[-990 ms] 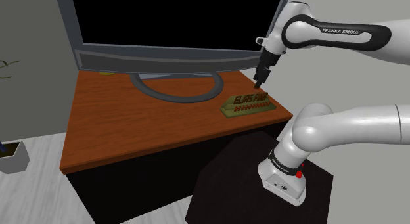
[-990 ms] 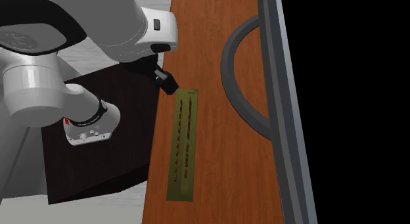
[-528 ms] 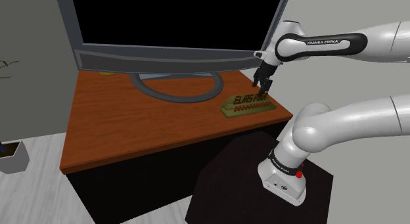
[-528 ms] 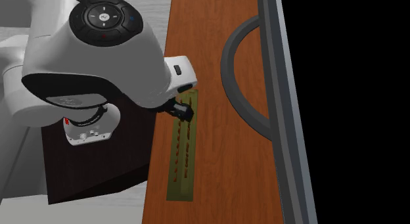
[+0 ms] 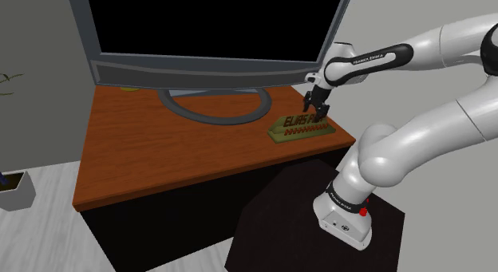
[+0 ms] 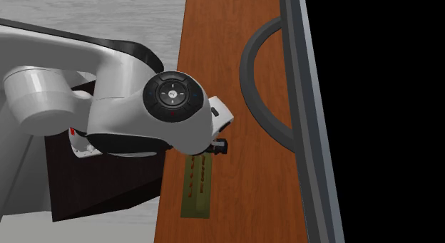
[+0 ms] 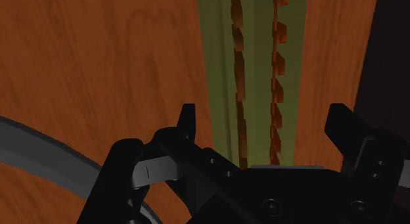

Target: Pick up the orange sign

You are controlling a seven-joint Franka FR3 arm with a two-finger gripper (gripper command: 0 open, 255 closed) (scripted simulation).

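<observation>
Now gripper [image 7: 265, 121] lower vs prev, open astride sign [image 7: 256, 58].

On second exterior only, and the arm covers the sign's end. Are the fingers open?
Observer: Yes. The wrist view has the gripper open, one finger on each side of the sign, touching neither side.
Operator: Height?
Observer: The shoulder view puts it just above the sign's end at that view's right, not down around it yet.
Operator: Is the sign lying flat?
Observer: No. Its lettering stands upright on an olive base on the wooden table.
</observation>
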